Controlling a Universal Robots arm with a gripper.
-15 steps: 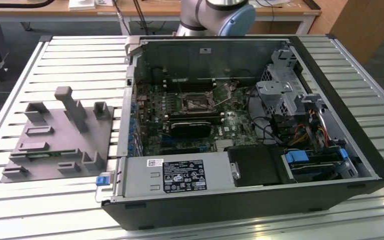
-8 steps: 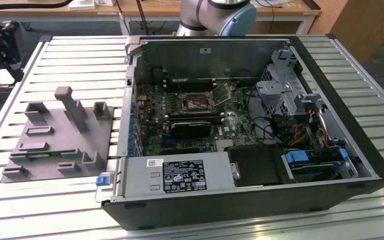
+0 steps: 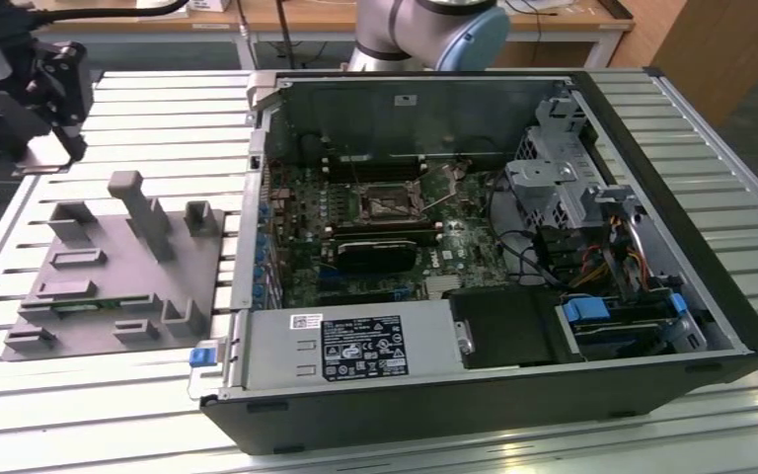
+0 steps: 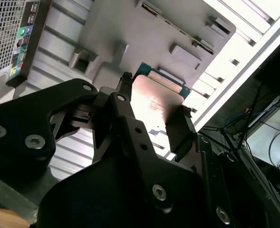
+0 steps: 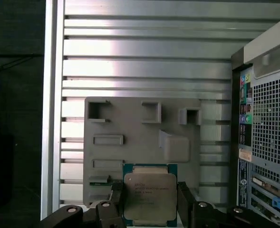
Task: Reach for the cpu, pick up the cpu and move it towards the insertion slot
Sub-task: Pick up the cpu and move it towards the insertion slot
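The cpu point(image 5: 149, 194) is a flat square chip with a pale metal face and a green rim. It sits between my gripper's point(image 5: 150, 202) two black fingers point(image 5: 117, 197), which are shut on its opposite edges. In the second wrist view the cpu point(image 4: 155, 99) hangs above the grey tray point(image 4: 130, 28), held in the gripper point(image 4: 151, 111). In the exterior view my gripper point(image 3: 60, 128) is at the far left, beyond the tray point(image 3: 103, 267). The insertion slot point(image 3: 389, 202), a shiny square frame with a dark centre, lies on the board inside the open computer case point(image 3: 485, 395).
The grey tray point(image 5: 135, 128) with upright blocks lies on a slatted metal table point(image 3: 155, 118). The case's rear panel point(image 5: 268, 123) stands close beside the tray. A black module point(image 3: 376, 252), cables and drive bays crowd the case around the socket.
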